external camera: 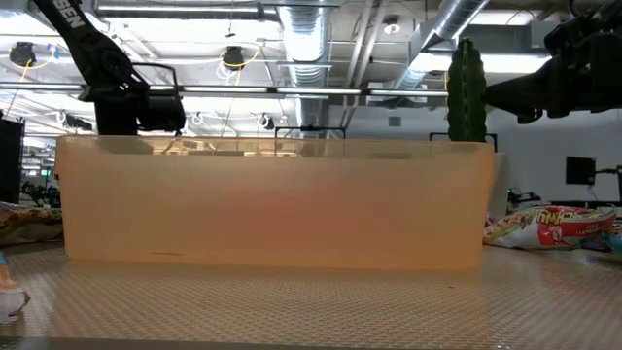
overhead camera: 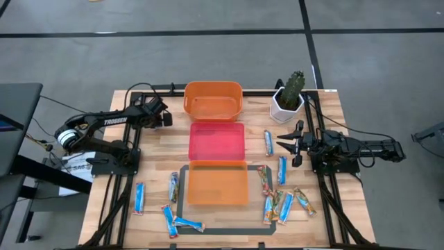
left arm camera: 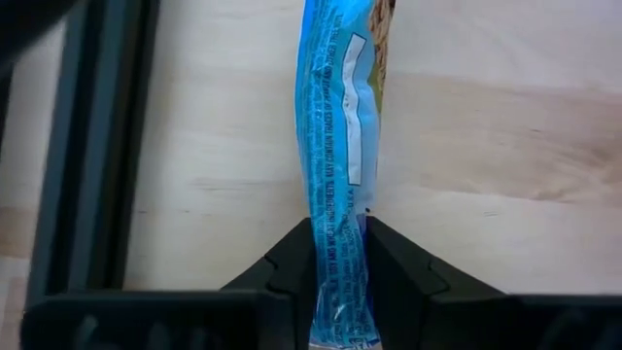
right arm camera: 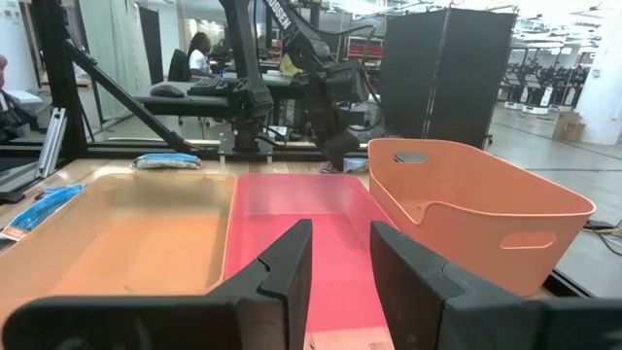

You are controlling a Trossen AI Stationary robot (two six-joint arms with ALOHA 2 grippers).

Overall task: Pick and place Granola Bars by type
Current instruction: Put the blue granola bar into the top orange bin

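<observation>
Left hand (left arm camera: 338,262) on half-hidden blue bar (left arm camera: 338,126)

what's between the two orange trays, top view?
The pink tray sits between the far orange tray and the near orange tray, in the high view.

Reading "TROSSEN" in white letters on the left arm (overhead camera: 116,121), near the far orange tray (overhead camera: 213,99). Showing only unreadable fine print on the blue bar wrapper (left arm camera: 337,175).

Left pincer (left arm camera: 338,255) is clamped over the table's far left, right pincer (right arm camera: 340,255) hovers parted.
</observation>
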